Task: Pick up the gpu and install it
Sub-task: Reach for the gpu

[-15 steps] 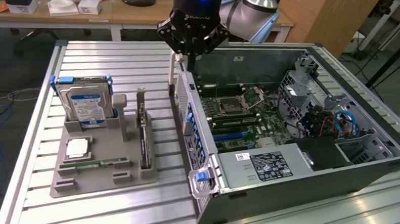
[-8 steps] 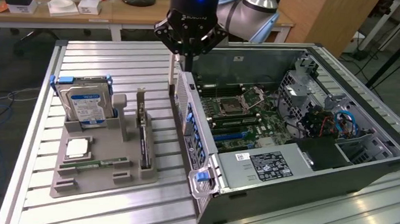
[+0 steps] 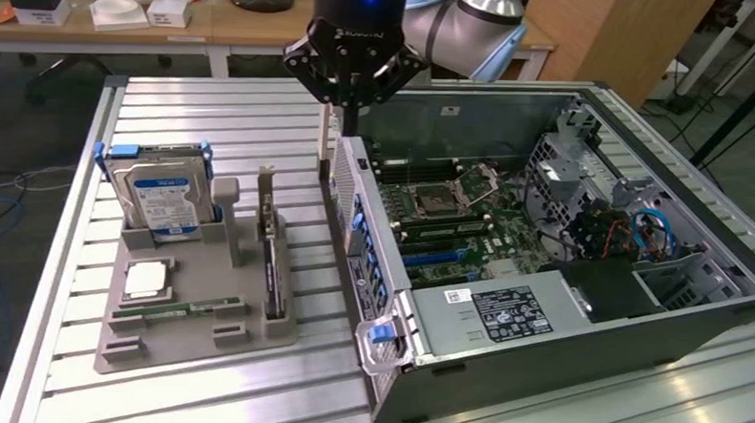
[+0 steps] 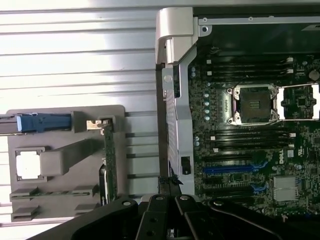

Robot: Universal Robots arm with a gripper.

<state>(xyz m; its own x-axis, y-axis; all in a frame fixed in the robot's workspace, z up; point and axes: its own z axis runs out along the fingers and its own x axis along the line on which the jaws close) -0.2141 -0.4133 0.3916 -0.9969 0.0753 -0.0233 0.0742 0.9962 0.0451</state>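
On table point(image 3: 203, 108): open PC case point(image 3: 537, 371) lies on its side at the exterior view's right, interior facing up. Motherboard point(image 3: 461, 210) is exposed, with an empty CPU socket point(image 3: 478, 182), blue slots point(image 3: 442, 257) and black slots. PSU point(image 3: 507, 313) with a white label sits at the near end, beside a drive cage with blue cables point(image 3: 651, 228).

Arm point(image 3: 476, 15) comes in from the back, over the far end of the case.

Grey holder point(image 3: 181, 341) sits on the table at the exterior view's left, just beside the case but not touching it.

Hard drive point(image 3: 161, 197) with a blue-white label stands upright at the holder's far end, with blue rails on its sides.

Claw point(image 3: 351, 124) points straight down over the case wall that faces the holder, near that wall's far end. Fingers are pinched fully together with nothing between them. In the wrist view the tips point(image 4: 169, 186) line up with the silver case edge point(image 4: 177, 125).

gpu point(image 3: 271, 274) is not picked up. It stands on its long edge in the holder slot nearest the case, running near to far. From the wrist view its edge point(image 4: 110, 165) looks green-brown, with a bracket end at the top of the slot. It is well apart from the claw and nothing touches it.

CPU chip point(image 3: 146, 278) lies flat in its pocket, mid-holder on the side away from the case.

RAM stick point(image 3: 175, 310) lies in a groove just nearer the camera than the chip.
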